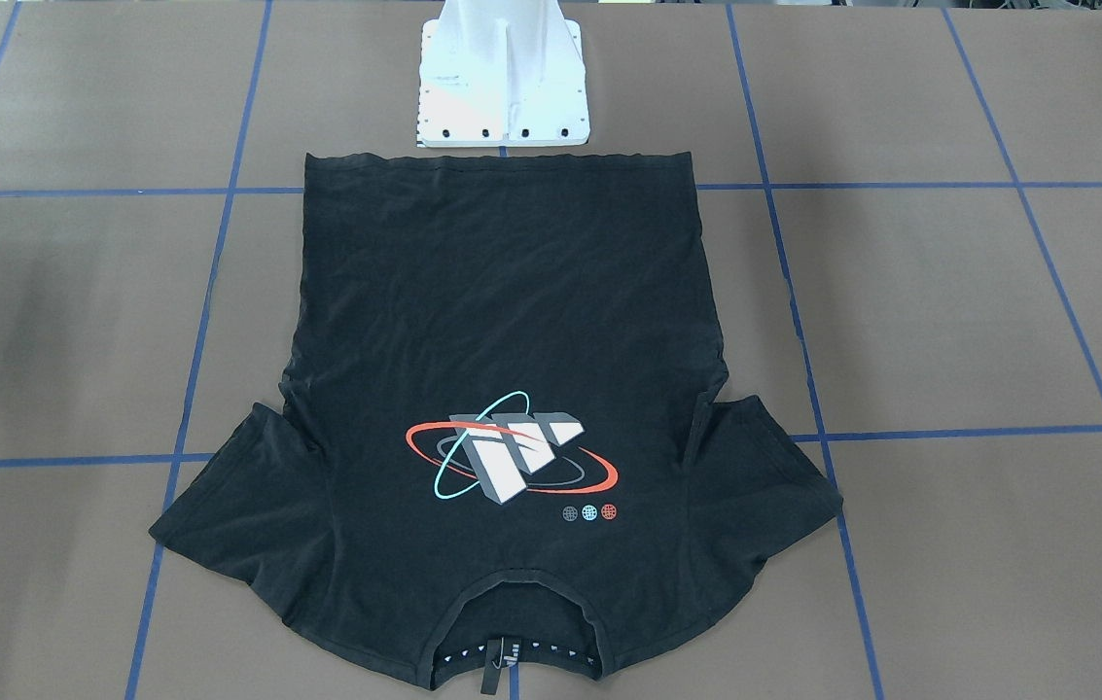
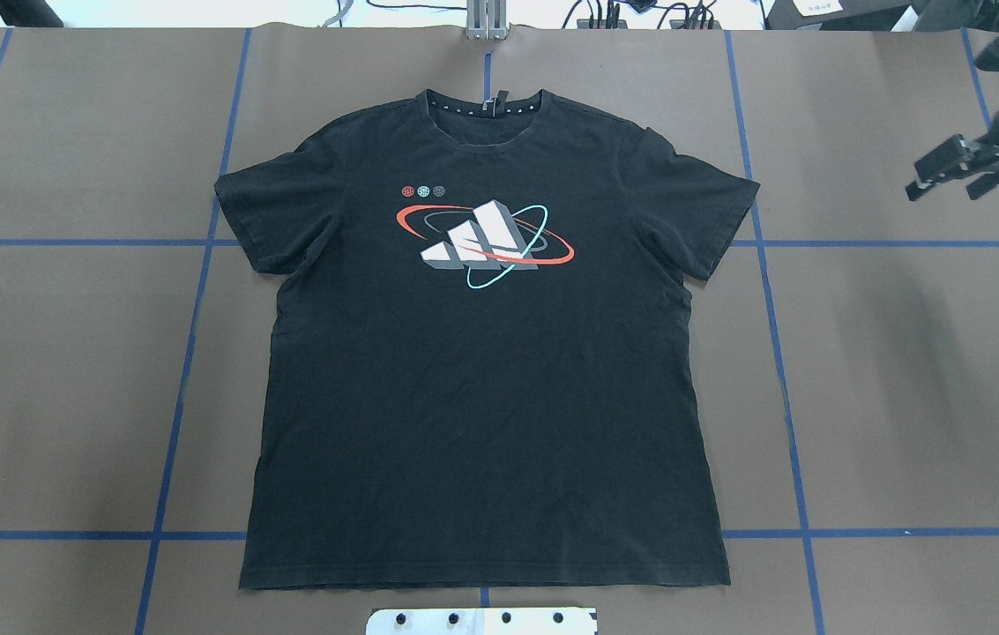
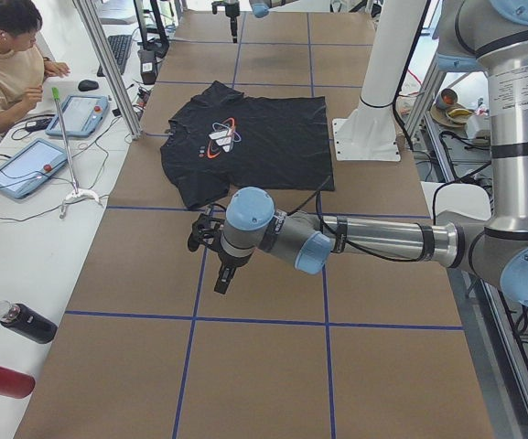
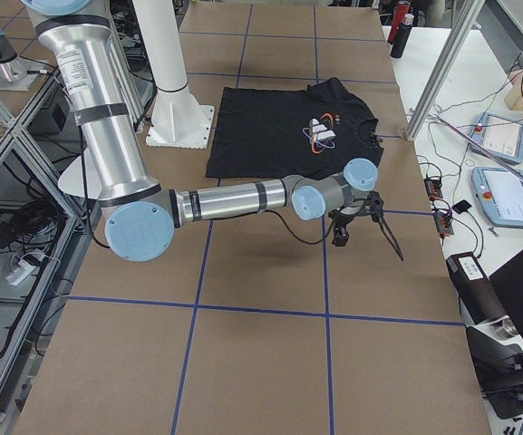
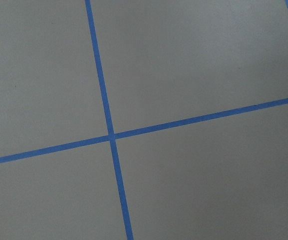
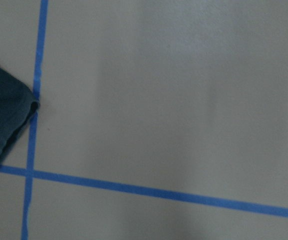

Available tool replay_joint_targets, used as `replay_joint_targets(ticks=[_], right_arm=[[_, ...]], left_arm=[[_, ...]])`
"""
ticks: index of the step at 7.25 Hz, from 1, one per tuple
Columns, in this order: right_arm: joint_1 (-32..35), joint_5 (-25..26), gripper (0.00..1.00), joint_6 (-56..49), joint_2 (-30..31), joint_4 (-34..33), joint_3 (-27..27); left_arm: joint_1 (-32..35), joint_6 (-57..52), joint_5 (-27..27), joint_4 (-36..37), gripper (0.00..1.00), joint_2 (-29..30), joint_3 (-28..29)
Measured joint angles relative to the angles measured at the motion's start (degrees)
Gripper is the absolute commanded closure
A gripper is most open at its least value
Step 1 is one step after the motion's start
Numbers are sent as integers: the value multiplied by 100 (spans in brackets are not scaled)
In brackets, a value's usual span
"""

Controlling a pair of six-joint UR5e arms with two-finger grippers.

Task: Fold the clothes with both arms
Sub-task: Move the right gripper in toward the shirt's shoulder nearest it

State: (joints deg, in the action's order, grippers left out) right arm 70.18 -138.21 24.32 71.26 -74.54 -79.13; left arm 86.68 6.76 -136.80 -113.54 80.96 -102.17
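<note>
The black T-shirt (image 2: 481, 397) lies flat in the middle of the brown table (image 2: 67, 353), with the graphic up. The right gripper (image 2: 944, 181) hovers well apart from it, fingers parted. The left gripper (image 3: 209, 256) shows only sideways, so I cannot tell its state. A person (image 3: 3, 64) sits nearby.

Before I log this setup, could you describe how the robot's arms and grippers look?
The left arm and right arm are grey metal tubes with light blue joint caps and trailing black cables. The left gripper and right gripper are black.
</note>
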Motion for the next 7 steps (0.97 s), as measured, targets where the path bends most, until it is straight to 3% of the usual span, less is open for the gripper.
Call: replay_joint_targets(ticks=[2, 4, 7], right_arm=[[-509, 339, 7, 1186, -543, 825, 565], [-1012, 1049, 11, 2424, -753, 1540, 859], [-1316, 1646, 13, 3065, -1003, 2354, 1299]], left_arm=[[-35, 21, 2, -112, 0, 0, -6], [-44, 14, 23, -133, 0, 7, 20], [-46, 10, 38, -134, 0, 26, 35]])
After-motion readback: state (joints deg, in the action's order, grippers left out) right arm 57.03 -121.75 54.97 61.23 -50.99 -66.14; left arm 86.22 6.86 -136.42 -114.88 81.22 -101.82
